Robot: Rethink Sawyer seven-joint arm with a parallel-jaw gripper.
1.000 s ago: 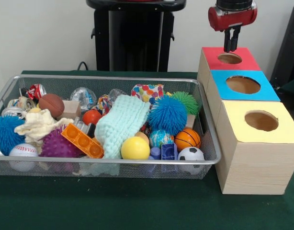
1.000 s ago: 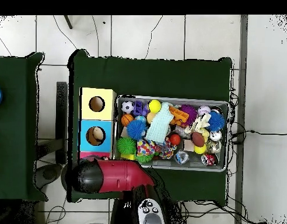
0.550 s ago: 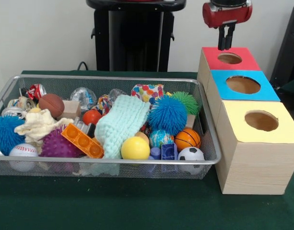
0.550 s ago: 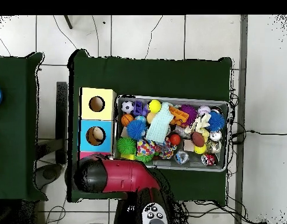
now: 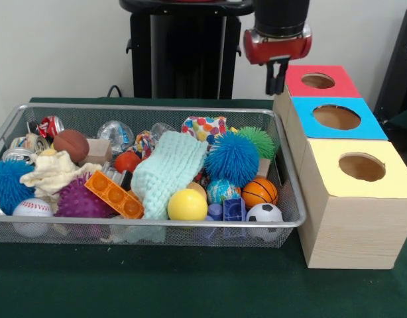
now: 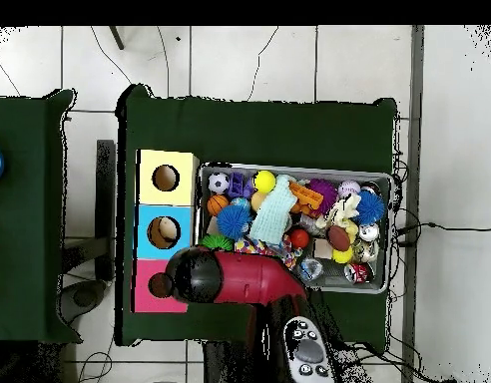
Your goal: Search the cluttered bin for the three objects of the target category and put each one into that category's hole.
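The gripper is hanging in open air just left of the red-topped box, above the far right corner of the wire bin; its fingers are pressed together with nothing between them. In the overhead view the red arm is lying across the bin's near edge and hiding the items below it. Clear green table is showing in front of the bin, while only a thin gap is separating the bin from the row of three boxes: red-topped, blue-topped and yellow-topped, each with a round hole, all looking empty as far as can be seen.

The bin is sitting crowded to the rim. A mint knitted cloth is draping over the middle, with a blue spiky ball and green spiky ball beside it. A yellow ball, small basketball and small football are resting along the front right. An orange brick, purple spiky ball, cream cloth and baseball are filling the left
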